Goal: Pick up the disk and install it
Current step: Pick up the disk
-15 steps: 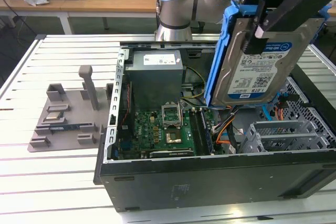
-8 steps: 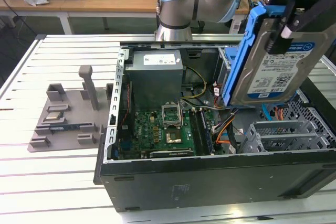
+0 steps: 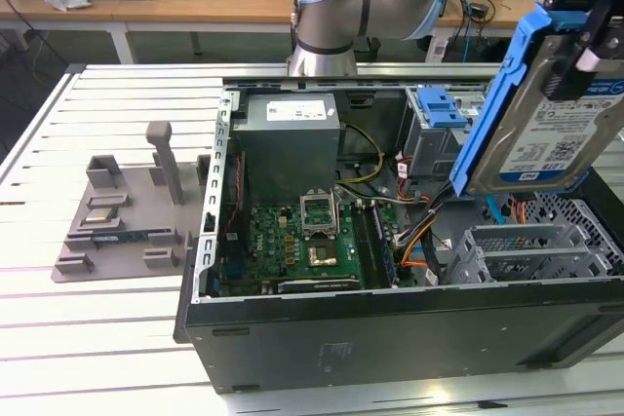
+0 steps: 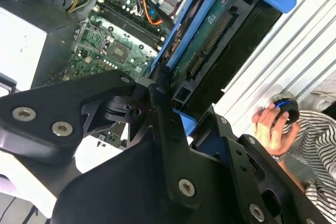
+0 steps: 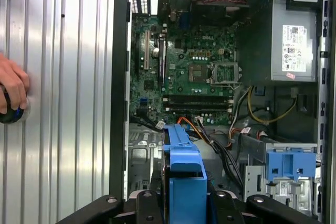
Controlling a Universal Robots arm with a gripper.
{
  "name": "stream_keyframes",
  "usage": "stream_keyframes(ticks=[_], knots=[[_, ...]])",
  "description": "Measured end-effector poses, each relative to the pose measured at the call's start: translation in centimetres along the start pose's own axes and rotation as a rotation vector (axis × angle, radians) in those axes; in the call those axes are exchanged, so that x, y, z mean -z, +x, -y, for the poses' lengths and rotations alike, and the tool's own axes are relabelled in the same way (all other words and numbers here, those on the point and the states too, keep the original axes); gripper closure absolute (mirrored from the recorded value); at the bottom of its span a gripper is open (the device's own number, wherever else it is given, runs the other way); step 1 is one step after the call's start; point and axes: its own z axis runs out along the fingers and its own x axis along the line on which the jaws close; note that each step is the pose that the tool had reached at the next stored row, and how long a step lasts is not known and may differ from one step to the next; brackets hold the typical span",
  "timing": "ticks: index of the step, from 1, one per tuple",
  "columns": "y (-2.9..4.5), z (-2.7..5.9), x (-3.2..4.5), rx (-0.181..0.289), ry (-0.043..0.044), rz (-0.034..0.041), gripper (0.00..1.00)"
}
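The disk [image 3: 556,129] is a silver-grey drive with a white-and-blue label and blue side rails. It hangs tilted in the air above the open computer case [image 3: 390,333], over the end at the exterior view's right. My gripper [image 3: 577,41] is shut on it from above, black fingers [image 3: 563,51] pressing its faces. In the second wrist view the disk [image 4: 220,40] shows its connector edge beyond the gripper [image 4: 184,109]. In the first wrist view the disk [image 5: 184,177] appears edge-on between the fingers of the gripper [image 5: 184,205], over the metal drive cage [image 5: 142,156].
Inside the case lie the green motherboard [image 3: 302,241], a grey power-supply box [image 3: 290,138], bundled cables [image 3: 419,231] and a blue bracket [image 3: 439,109] without a drive. A grey fixture [image 3: 127,211] stands on the slatted table at the exterior view's left. A person's hand [image 5: 13,90] rests on the table beside the case.
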Motion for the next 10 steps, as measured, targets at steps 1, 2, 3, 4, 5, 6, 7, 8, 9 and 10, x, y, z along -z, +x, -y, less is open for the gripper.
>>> stream_keyframes(ticks=[1, 2, 3, 4, 5, 6, 7, 8, 9, 10], knots=[[0.01, 0.42, 0.01, 0.0, 0.0, -0.0001, 0.63], [0.02, 0.65, 0.01, 0.0, 0.0, 0.0, 0.63], [0.02, 0.86, 0.01, 0.0, 0.0, 0.0, 0.63], [0.03, 1.18, 0.01, 0.0, 0.0, 0.0, 0.63], [0.04, 1.41, 0.02, 0.0, 0.0, 0.0, 0.63], [0.04, 1.59, 0.02, 0.0, 0.0, 0.0, 0.63], [0.05, 1.9, 0.03, 0.0, 0.0, 0.0, 0.63], [0.06, 2.13, 0.03, 0.0, 0.0, 0.0, 0.63], [0.07, 2.41, 0.03, 0.0, 0.0, 0.0001, 0.63], [0.08, 2.9, 0.04, 0.0, 0.0, 0.0, 0.63]])
